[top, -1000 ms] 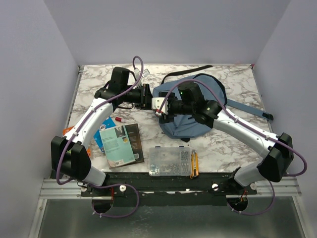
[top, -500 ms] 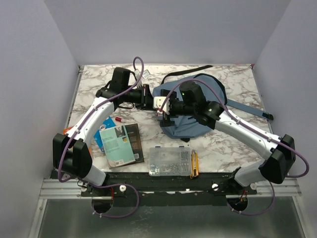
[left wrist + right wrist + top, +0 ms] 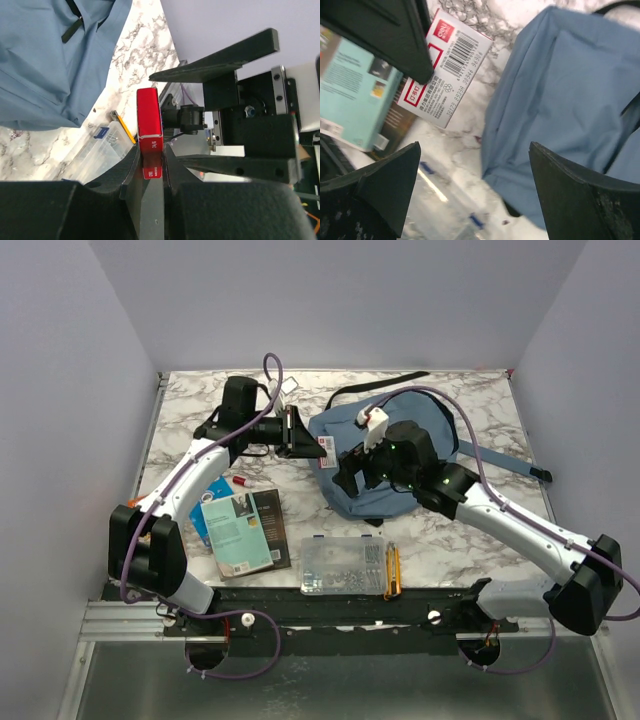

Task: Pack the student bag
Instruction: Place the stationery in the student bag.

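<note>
While the left end effector (image 3: 150, 156) grips a red box (image 3: 149, 112), the student bag (image 3: 365, 498) lies beneath the wide-spread right end effector (image 3: 349, 466).

The right arm (image 3: 500, 513) covered much of the bag (image 3: 362, 498). In the right wrist view the book (image 3: 350, 95) was blurred and cut off at the left edge.

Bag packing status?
Done: nothing visibly inside the student bag. In hand: left claw grips a red-and-white box beside the bag; right claw open over its edge. Left: book, clear parts case, yellow tool on the table.
</note>
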You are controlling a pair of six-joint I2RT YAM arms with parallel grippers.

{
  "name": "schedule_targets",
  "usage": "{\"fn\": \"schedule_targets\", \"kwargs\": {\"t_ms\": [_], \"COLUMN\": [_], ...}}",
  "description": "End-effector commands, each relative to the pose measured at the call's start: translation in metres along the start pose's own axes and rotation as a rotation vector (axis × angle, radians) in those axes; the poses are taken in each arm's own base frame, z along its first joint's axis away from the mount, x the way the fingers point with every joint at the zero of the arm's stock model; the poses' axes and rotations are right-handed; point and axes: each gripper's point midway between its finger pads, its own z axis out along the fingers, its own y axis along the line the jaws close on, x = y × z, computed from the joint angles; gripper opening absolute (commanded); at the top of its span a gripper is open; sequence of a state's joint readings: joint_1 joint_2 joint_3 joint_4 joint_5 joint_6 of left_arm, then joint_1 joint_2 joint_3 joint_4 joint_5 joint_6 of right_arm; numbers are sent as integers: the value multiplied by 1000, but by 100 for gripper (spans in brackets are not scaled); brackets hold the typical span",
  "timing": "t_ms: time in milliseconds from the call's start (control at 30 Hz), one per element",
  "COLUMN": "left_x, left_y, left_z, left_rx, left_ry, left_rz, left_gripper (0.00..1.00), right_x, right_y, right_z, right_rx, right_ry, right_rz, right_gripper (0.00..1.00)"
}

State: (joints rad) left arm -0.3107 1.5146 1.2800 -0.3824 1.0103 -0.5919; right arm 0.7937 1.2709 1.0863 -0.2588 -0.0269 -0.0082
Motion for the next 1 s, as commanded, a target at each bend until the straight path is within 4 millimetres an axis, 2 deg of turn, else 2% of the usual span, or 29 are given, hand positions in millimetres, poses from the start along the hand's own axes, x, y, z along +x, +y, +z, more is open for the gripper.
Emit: {"fn": "schedule_targets", "kwargs": {"t_ms": [0, 100, 200, 300, 433, 567, 667, 800, 933, 967], "left_x": [-5, -7, -10, -9, -7, -5, -5, -2, 4, 4], "left_y": [-22, -30, -39, -53, -74, -84, -83, -84, -80, -78], "left_z": [4, 8, 11, 16, 24, 26, 30, 32, 33, 34], "left_rx": [132, 155, 199, 284, 371, 441, 466, 487, 485, 482], "left_ry": [-30, -83, -150, -187, -213, -229, -226, -215, -202, -202], "left_rz": [13, 26, 11, -1, 10, -7, -32, -36, -29, -27], "left_gripper": [0, 0, 0, 0, 0, 0, 0, 0, 0, 0], "right_x": [3, -8, -26, -37, -40, -42, -40, -51, -55, -55], "right_y": [4, 9, 13, 12, 9, 12, 12, 8, 1, 0], "right_z": [-6, -21, -40, -48, -54, -67, -65, -77, -76, -75], "right_rx": [-11, -119, -202, -240, -275, -389, -398, -438, -420, -419], "right_ry": [17, -61, -203, -263, -329, -442, -439, -527, -562, -563], "right_rz": [462, 638, 747, 846, 973, 1034, 1062, 1109, 1135, 1133], "right_gripper": [89, 88, 97, 97, 90, 81, 73, 69, 63, 59]}}
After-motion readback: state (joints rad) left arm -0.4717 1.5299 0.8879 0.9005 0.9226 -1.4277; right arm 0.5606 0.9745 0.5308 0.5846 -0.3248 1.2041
